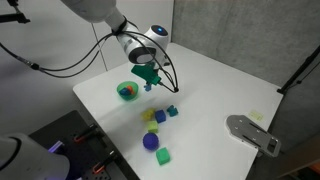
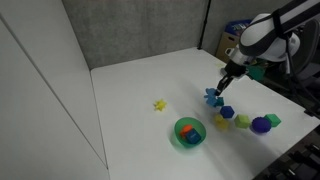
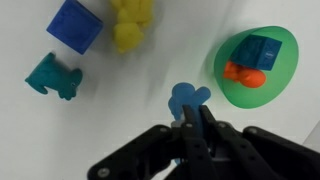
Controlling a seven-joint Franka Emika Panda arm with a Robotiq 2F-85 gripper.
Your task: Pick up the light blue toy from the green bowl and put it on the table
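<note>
My gripper is shut on the light blue toy, which sticks out past the black fingertips. It is held well above the white table, just beside the green bowl and outside its rim. The bowl holds a dark blue cube and an orange piece. In an exterior view the gripper holds the toy beyond the bowl. In an exterior view the gripper hangs beside the bowl. The toy does not touch the table.
A teal toy, a dark blue cube and a yellow toy lie near the gripper. A purple ball, a green cube and a yellow star lie on the table. A grey object sits near one edge.
</note>
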